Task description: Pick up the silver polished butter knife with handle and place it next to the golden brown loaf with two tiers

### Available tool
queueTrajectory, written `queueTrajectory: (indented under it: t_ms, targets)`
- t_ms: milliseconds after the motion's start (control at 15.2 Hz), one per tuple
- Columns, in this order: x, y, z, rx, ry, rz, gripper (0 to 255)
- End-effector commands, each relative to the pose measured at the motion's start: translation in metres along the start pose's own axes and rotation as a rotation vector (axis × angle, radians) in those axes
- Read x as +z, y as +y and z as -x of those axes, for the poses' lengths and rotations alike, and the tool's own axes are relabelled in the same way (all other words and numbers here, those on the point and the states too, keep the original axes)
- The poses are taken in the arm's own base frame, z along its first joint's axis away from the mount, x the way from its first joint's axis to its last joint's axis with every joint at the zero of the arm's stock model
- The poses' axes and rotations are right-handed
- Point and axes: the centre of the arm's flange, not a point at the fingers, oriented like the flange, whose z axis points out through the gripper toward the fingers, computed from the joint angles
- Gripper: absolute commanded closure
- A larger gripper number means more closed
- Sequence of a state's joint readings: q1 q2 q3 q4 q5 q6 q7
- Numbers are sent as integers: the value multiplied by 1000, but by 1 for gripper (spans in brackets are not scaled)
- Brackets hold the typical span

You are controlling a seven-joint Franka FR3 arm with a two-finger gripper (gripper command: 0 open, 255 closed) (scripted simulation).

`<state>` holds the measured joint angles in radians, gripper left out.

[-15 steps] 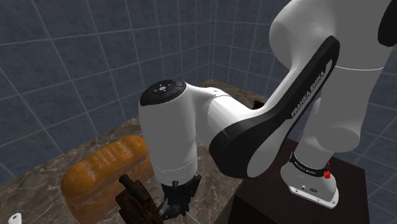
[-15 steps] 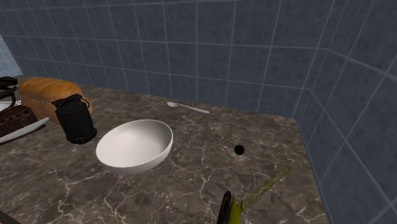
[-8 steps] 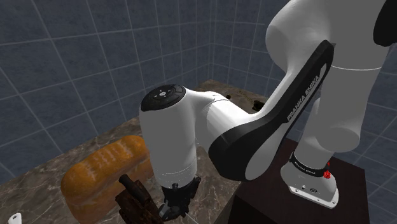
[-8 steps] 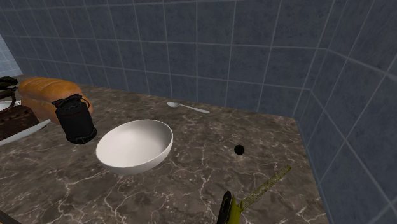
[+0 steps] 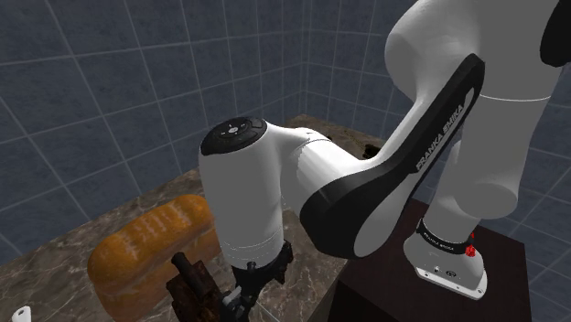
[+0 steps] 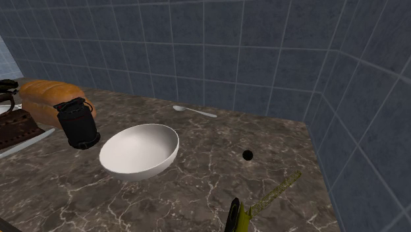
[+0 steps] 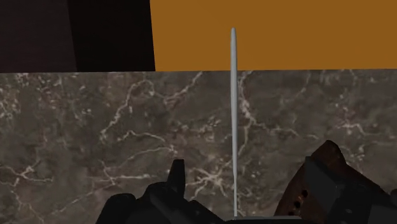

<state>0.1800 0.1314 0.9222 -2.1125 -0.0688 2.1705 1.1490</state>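
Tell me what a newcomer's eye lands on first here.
The big white arm bends down over the dark marble counter beside an orange-brown loaf. In the second exterior view a white bowl sits in the middle of that counter. In the wrist view a thin grey knife points past the counter's edge.

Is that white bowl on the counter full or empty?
Empty. The white bowl shows a bare white inside, with nothing in it.

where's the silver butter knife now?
At the second exterior view's left edge, the silver butter knife is beside a dark brown block, near the golden brown loaf; in the wrist view its blade points past the counter's edge.
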Motion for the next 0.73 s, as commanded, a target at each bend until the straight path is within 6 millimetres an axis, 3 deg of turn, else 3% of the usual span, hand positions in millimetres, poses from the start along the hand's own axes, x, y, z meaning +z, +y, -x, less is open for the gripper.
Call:
queueTrajectory:
  t_ms: [0,132,660]
  targets:
    - [-20,1,-1,0,0,0,0]
    - [-44,1,-1,0,0,0,0]
    - [-44,1,-1,0,0,0,0]
